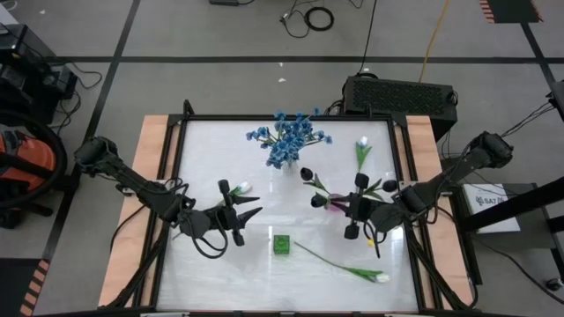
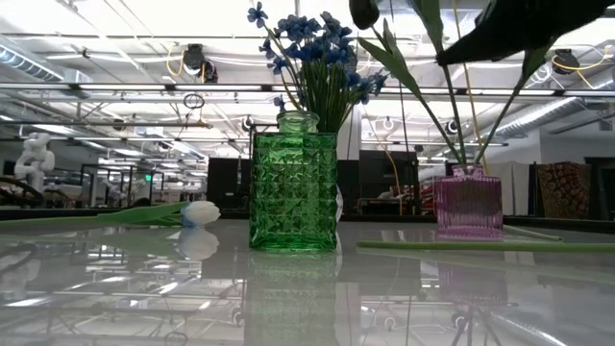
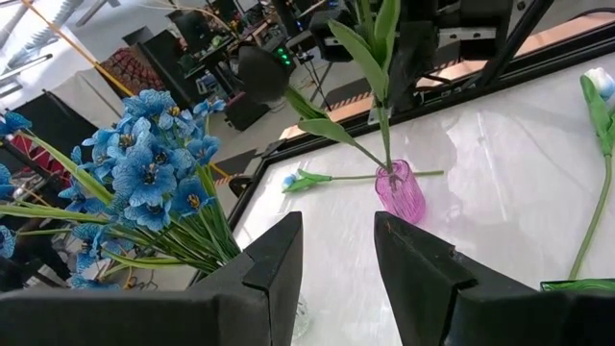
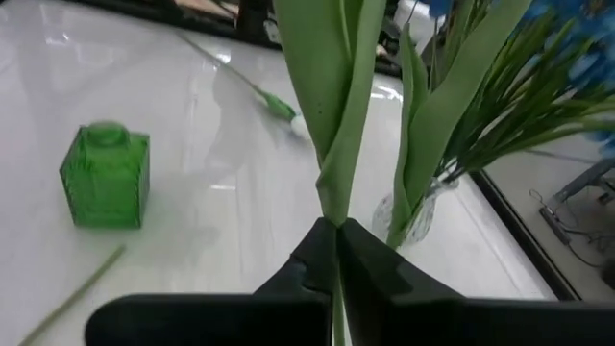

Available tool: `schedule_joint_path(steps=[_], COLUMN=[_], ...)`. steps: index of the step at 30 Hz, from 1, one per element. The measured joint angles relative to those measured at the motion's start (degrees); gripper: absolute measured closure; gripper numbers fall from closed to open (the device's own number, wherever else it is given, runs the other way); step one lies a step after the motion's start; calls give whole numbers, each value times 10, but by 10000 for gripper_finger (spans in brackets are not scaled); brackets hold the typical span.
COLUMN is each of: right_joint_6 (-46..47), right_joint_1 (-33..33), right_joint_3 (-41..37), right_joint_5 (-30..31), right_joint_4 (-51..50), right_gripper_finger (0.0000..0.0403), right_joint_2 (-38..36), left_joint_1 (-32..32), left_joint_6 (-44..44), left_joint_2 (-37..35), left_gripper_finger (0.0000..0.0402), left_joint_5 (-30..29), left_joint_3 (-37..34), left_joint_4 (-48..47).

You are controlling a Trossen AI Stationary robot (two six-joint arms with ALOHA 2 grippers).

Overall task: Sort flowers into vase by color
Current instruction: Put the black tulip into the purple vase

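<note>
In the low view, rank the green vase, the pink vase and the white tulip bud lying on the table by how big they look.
1. Green vase: largest, though it may stand nearer the camera.
2. Pink vase: clearly smaller, apparently farther back.
3. White tulip bud: smallest, lying on the table left of the green vase.

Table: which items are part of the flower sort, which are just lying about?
Job:
blue flowers
dark tulips
pink vase
green vase
white tulips
right claw, shut on a stem

Lying about:
black box
floor cables
</note>
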Motion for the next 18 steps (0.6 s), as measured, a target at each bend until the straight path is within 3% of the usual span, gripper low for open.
schedule_joint_path(steps=[8, 18], right_joint_6=[40, 47], right_joint_1=[0, 0], right_joint_3=[0, 0], right_joint_5=[0, 1], right_joint_4=[-66, -80], right_gripper_finger=[391, 324], right_joint_2=[0, -3], left_joint_1=[0, 0], left_joint_6=[0, 0], left_joint_2=[0, 0], left_gripper_finger=[262, 262], left_joint_5=[0, 0], left_joint_3=[0, 0], left_joint_4=[0, 0])
